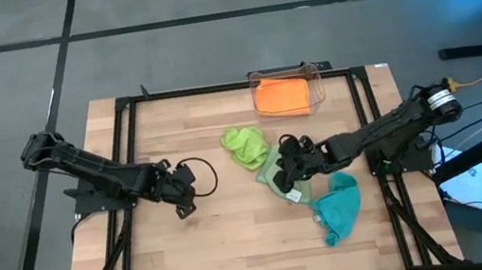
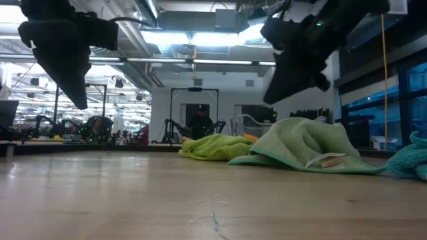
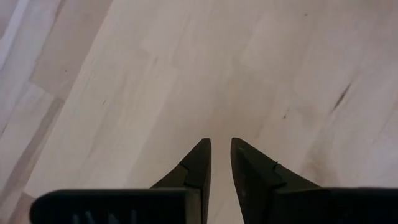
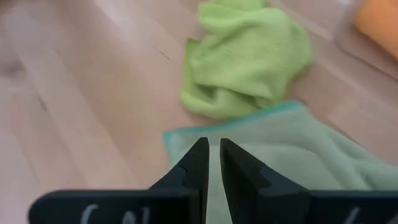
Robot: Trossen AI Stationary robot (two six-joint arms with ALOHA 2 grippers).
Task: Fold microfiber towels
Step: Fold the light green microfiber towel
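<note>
High view: my right gripper hung over the pale sage towel, fingers narrowly apart, gripping nothing, tips near its teal-trimmed edge. Lime towel lay just beyond it, teal towel to the side nearer the table's front edge, orange towel inside the clear bin. My left gripper waited above bare table, fingers narrowly parted, empty.

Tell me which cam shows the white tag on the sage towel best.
Low view: the white tag lies in plain sight on the near slope of the sage towel. The high view shows it only as a pale speck at the towel's edge. The right wrist view shows the towel but no tag; the left wrist view shows neither.
</note>
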